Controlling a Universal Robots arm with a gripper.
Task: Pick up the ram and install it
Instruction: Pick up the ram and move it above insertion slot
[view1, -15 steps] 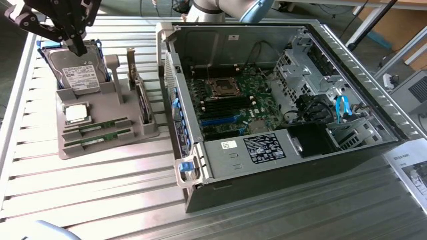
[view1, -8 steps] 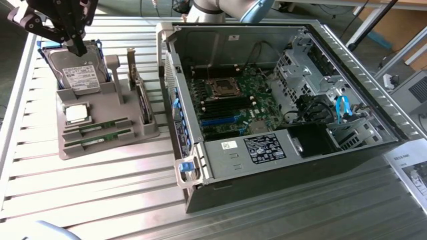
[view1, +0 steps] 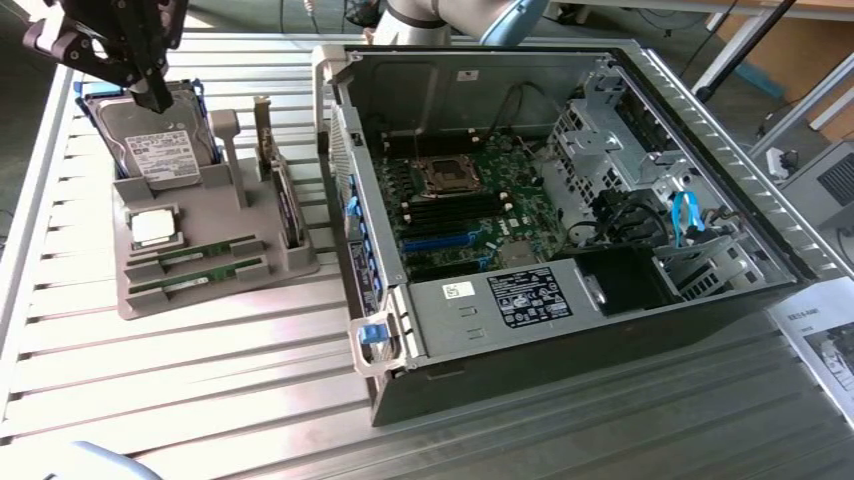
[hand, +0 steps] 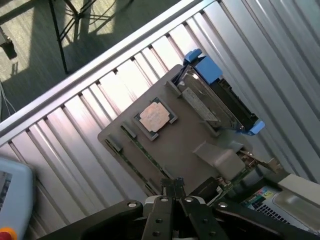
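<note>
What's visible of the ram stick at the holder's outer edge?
The ram is a long, thin green board with small dark chips, seated lengthwise in the outermost slot of the grey holder, parallel to its twin. The holder's end blocks cradle it; the shut gripper is well apart.

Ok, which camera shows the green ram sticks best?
The exterior view. Both ram sticks stand on edge in the grey holder, side by side, with their green faces showing. In the wrist view they are just thin slanted strips along the holder's edge, partly behind the gripper.
</note>
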